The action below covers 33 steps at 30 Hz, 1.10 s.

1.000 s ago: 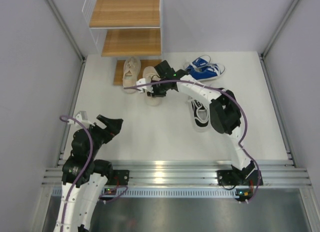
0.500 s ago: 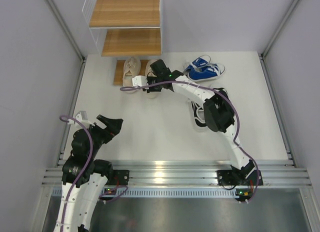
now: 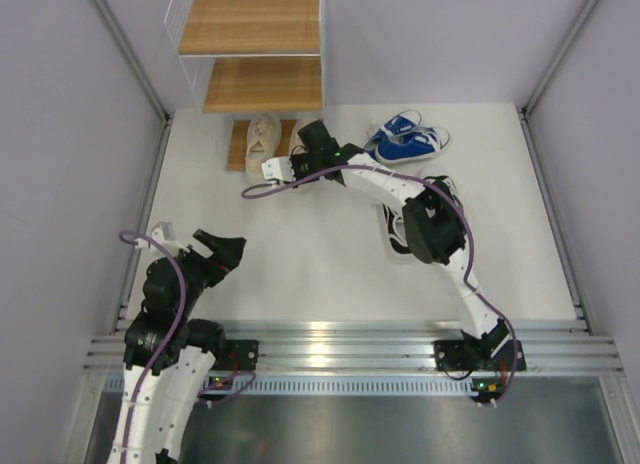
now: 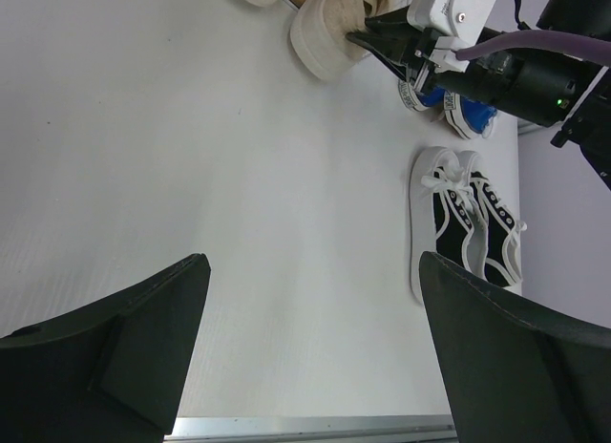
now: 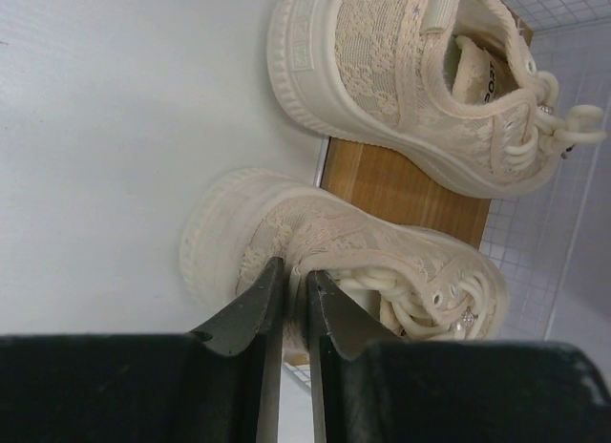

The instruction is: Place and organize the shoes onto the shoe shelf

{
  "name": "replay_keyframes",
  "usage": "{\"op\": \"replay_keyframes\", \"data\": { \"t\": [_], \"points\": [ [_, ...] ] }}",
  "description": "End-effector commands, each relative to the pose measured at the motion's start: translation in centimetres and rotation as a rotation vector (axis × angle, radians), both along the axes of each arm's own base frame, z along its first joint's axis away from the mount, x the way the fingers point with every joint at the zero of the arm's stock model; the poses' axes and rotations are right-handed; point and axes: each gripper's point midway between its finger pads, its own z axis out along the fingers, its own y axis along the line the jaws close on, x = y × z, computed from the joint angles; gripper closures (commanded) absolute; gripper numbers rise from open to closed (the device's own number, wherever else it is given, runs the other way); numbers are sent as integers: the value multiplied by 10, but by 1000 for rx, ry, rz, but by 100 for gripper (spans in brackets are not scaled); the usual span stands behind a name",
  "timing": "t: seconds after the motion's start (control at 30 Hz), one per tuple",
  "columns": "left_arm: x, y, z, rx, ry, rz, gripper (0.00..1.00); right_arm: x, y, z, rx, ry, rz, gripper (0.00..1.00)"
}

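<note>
The shoe shelf (image 3: 263, 84) stands at the back left, its lowest board (image 3: 238, 149) at table level. One beige shoe (image 3: 263, 136) lies with its toe on that board. My right gripper (image 3: 300, 156) is shut on the heel collar of the second beige shoe (image 5: 334, 257), whose toe end reaches over the board (image 5: 401, 190) beside its mate (image 5: 410, 80). The blue pair (image 3: 410, 139) lies to the right. The black-and-white pair (image 3: 398, 232) is partly hidden under my right arm and shows in the left wrist view (image 4: 463, 223). My left gripper (image 3: 215, 252) is open and empty.
Grey walls and metal rails enclose the white table on both sides. The shelf's white wire frame (image 5: 563, 223) rises just behind the beige shoes. A purple cable (image 3: 270, 184) hangs from my right wrist over the table.
My right gripper has carried the second beige shoe a little further toward the shelf, beside its mate at the lowest board. The left arm has not moved.
</note>
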Motion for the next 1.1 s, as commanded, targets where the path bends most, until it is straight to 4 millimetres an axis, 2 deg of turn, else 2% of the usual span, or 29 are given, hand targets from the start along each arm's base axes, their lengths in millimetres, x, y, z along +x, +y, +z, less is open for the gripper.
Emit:
{"op": "replay_keyframes", "data": {
  "t": [0.0,0.37,0.47,0.8,0.97,1.07],
  "points": [
    [2,3,9,-3,-35,17,4,24,23,51,101,-186,46,88],
    [2,3,11,-1,-38,14,4,12,32,60,128,-240,166,89],
    [2,3,11,-1,-40,14,4,8,31,56,119,-234,190,90],
    [2,2,11,-4,-38,14,4,37,25,45,124,-241,31,80],
    [4,1,11,-9,-35,12,4,42,20,45,147,-216,-32,74],
    [5,1,12,-9,-37,9,4,39,20,40,145,-198,-32,71]
  ]
}}
